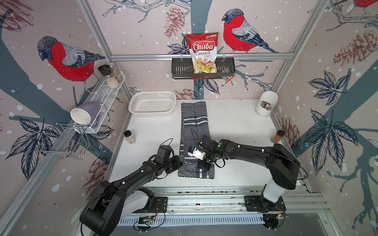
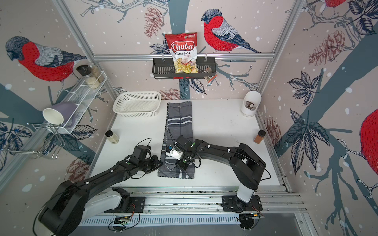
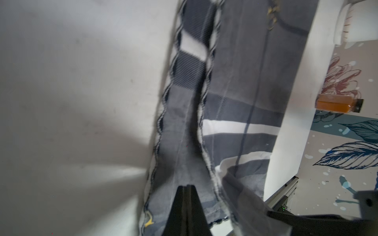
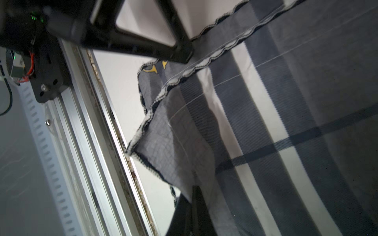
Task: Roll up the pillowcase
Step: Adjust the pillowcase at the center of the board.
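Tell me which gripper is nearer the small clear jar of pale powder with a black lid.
Left. The left gripper grips the grey plaid pillowcase at its edge facing the jar; the right gripper holds the cloth toward its opposite side, farther away.

Striped pillowcase (image 2: 180,122), left gripper (image 2: 161,163) and right gripper (image 2: 181,165) apparently at near end

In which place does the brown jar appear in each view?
In a top view: brown jar at the table's right edge.
In a top view: brown jar at the same edge, right of the pillowcase.
Left wrist: brown jar beyond the pillowcase, at the table edge.
Right wrist: not in it.
Shared landmark: the pillowcase's white stripes.
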You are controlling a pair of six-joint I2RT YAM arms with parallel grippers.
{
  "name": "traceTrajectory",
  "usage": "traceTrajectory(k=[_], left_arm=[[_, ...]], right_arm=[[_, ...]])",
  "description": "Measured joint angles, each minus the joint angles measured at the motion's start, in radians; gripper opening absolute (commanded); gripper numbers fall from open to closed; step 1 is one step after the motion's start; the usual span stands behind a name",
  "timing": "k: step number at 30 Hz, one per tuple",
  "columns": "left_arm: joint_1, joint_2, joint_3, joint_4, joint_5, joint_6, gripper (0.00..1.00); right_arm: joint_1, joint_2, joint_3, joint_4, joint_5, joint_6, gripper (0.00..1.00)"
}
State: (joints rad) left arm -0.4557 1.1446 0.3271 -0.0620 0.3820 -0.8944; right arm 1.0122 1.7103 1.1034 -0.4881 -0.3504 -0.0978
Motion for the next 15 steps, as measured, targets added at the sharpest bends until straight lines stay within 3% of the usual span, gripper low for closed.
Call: traceTrajectory(k=[7,15], left_arm=[[-0.009,0.008,-0.058,0.100,0.001,-0.053,0.00],[-0.019,0.026,-0.085,0.178,0.005,-0.076,0.00]], right_arm=[[-0.036,-0.053,-0.045,0.091,-0.023,0.063,0.00],[0.002,-0.076,-0.062,0.154,-0.082,0.097,0.00]])
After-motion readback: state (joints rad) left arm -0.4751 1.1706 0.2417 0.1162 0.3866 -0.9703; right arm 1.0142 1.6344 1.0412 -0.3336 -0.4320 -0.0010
